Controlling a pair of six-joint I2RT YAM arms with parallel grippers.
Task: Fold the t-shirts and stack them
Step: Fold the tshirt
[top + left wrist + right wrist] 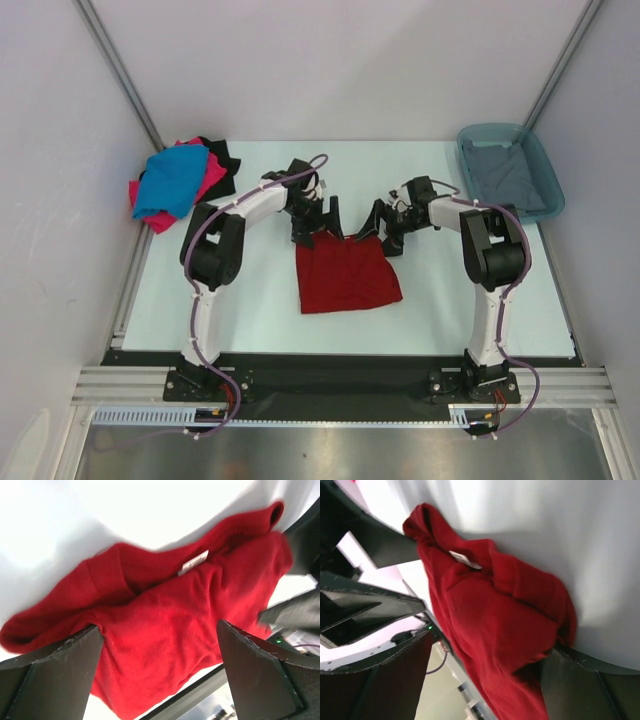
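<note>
A dark red t-shirt (pixel 345 275) lies partly folded in the middle of the table, its collar end bunched at the far edge. My left gripper (pixel 308 232) hovers over its far left corner, and the red t-shirt (pixel 165 610) fills the gap of the open left gripper (pixel 160 672). My right gripper (pixel 386 238) is at the far right corner. In its wrist view the right gripper (pixel 480 680) stands open astride the red t-shirt (pixel 495 615). A pile of blue (pixel 172 182), hot pink (pixel 208 180) and black (pixel 222 155) t-shirts sits at the back left.
A teal plastic tub (pixel 545 170) stands at the back right with a grey t-shirt (pixel 505 172) in it. White walls and metal posts close in the table on both sides. A black rail (pixel 340 355) runs along the near edge.
</note>
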